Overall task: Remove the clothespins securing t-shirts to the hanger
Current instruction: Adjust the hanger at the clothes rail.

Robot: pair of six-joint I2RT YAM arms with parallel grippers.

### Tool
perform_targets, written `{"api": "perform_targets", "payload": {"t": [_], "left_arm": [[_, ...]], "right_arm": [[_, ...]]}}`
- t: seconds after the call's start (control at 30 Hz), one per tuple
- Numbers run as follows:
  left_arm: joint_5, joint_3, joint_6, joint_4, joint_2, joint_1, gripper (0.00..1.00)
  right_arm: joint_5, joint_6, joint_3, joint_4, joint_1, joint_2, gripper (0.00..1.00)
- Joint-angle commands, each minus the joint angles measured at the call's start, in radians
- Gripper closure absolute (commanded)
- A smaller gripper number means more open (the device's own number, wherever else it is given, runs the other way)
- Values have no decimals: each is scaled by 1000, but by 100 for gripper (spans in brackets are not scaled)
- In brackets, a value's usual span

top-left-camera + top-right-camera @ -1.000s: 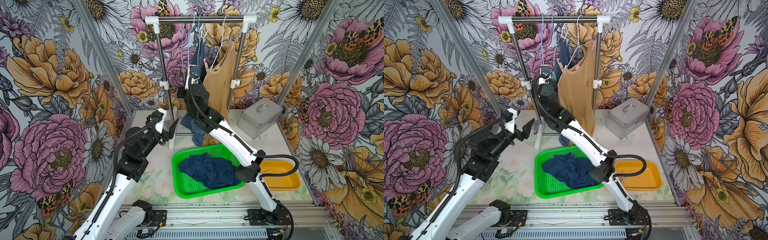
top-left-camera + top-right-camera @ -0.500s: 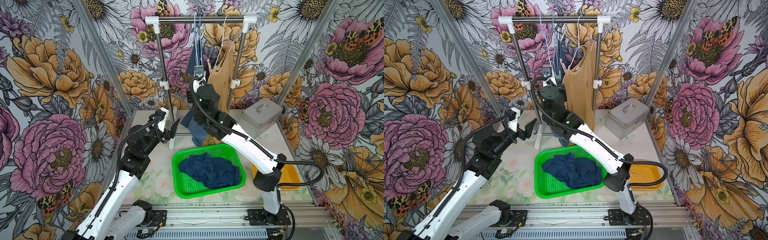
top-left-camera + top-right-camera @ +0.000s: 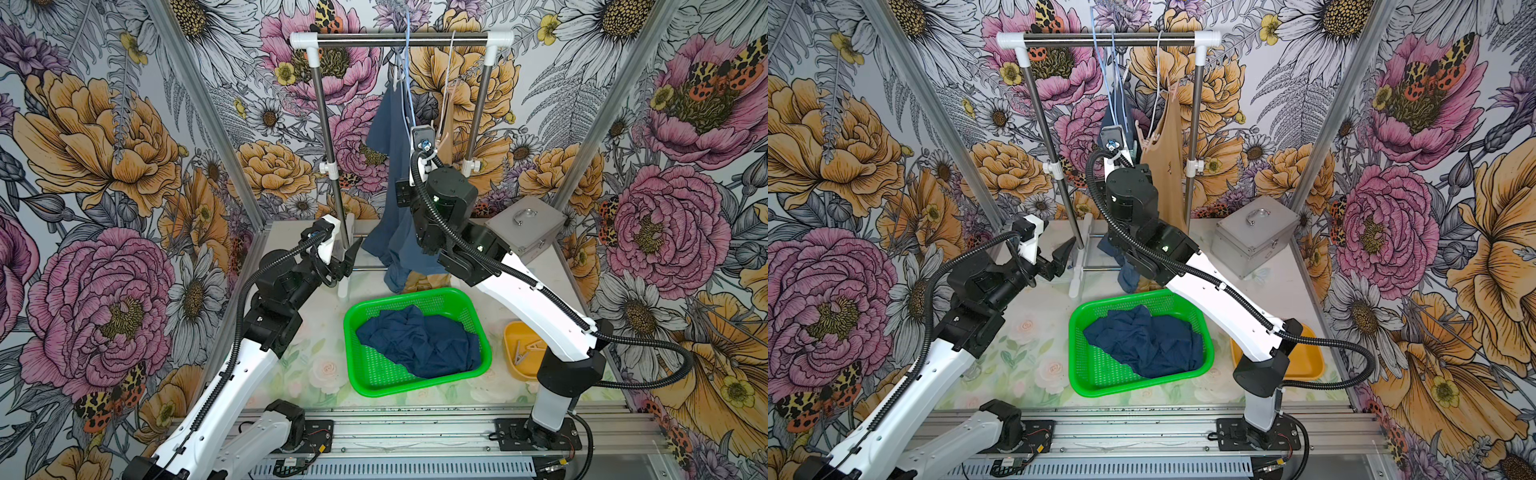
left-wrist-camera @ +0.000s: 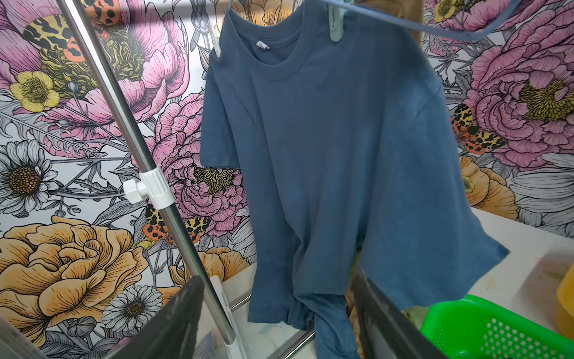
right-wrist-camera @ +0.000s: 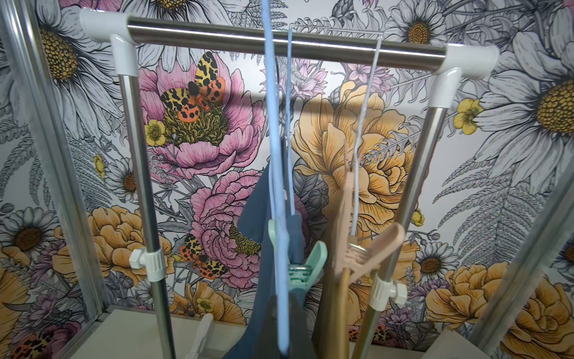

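The slate blue t-shirt (image 4: 341,155) hangs on the rack, pinned by a mint clothespin (image 5: 306,267) and a pale one (image 4: 214,40). Beside it hangs the tan t-shirt (image 3: 1169,166) with a beige clothespin (image 5: 363,255). The dark navy t-shirt (image 3: 415,340) lies in the green basket (image 3: 415,386). My right gripper (image 5: 284,326) is raised between the hanging shirts, close to the mint clothespin, shut on a light blue hanger (image 5: 279,217). My left gripper (image 4: 279,326) stands open and empty by the rack's left post, low, facing the slate shirt (image 3: 390,199).
The rack's steel posts (image 3: 328,145) and foot bars stand right by my left gripper (image 3: 343,259). A silver case (image 3: 525,232) sits at the back right. A yellow tray (image 3: 519,365) holding loose clothespins (image 3: 525,351) lies under my right arm.
My right arm has swung its elbow out to the right and its wrist has shifted right between the hangers, turning the slate shirt. My left gripper has edged closer to the rack.
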Motion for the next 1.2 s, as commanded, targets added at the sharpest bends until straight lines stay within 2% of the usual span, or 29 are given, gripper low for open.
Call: {"api": "perform_targets", "payload": {"t": [0.0,0.1,0.2,0.37,0.53,0.73,0.87,1.17], "left_arm": [[19,10,-14,21,-7,-7,23],[16,5,-13,17,-12,-7,23],[19,6,-14,12,-16,-7,23],[22,7,-15,9,-15,-4,23],[25,8,-16,9,-6,-8,22],[31,13,-17,17,7,-8,23],[29,10,-18,19,11,-13,22],[23,14,-18,22,27,-31,22]], "right_arm": [[-88,68,78,-45,9,47,100],[-46,73,165,-56,6,108,100],[52,91,187,-64,-4,117,100],[131,208,53,-62,-51,7,100],[162,194,-41,-60,-67,-80,100],[187,178,-125,-57,-88,-162,100],[146,170,-146,-53,-104,-196,100],[56,137,-50,-56,-28,-67,100]]}}
